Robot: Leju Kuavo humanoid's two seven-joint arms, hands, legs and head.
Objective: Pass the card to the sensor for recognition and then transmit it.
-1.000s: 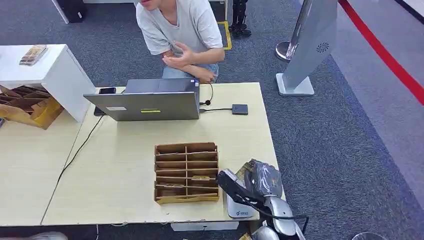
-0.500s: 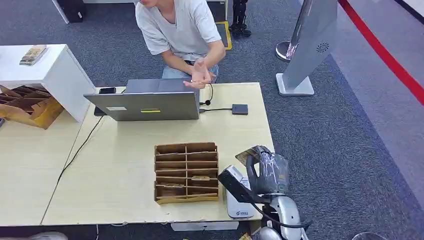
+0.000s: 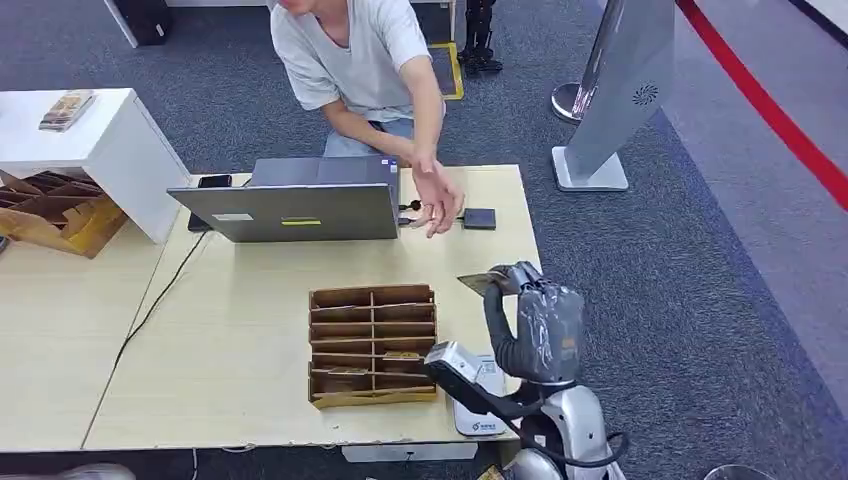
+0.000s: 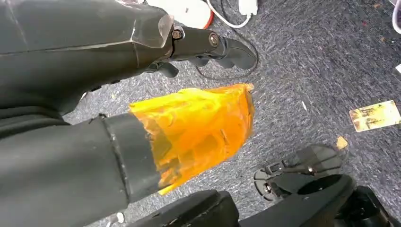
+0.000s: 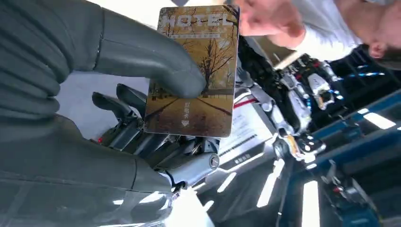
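grey and glossy, the right hand (image 3: 530, 320) stands raised at the table's 4 o'clock corner, thumb pressed flat on a card (image 5: 194, 71) with darker fingers behind it. the card is a thin rectangle printed in sepia, a tree-lined road, with "hotel" in pale capitals along one end and small characters lower down that are too small to read. just below the hand at 7 o'clock lies a white rounded sensor pad (image 3: 478, 412) with a small blue mark on its near edge, partly covered by the wrist. at 7 o'clock of the hand sits a brown cardboard sorter (image 3: 372, 345), gridded into shallow slots, a few holding cards. beyond, on the pale wood table (image 3: 230, 330), stand an open grey laptop (image 3: 290, 208) and a small dark square box (image 3: 479, 218) on a cable. a person's hand (image 3: 436, 200) reaches over the table's far edge towards the card. the left hand (image 4: 142, 47) hangs over grey carpet, its thumb sheathed in crinkled orange tape, dark fingers curled; whether they close on anything i cannot tell.
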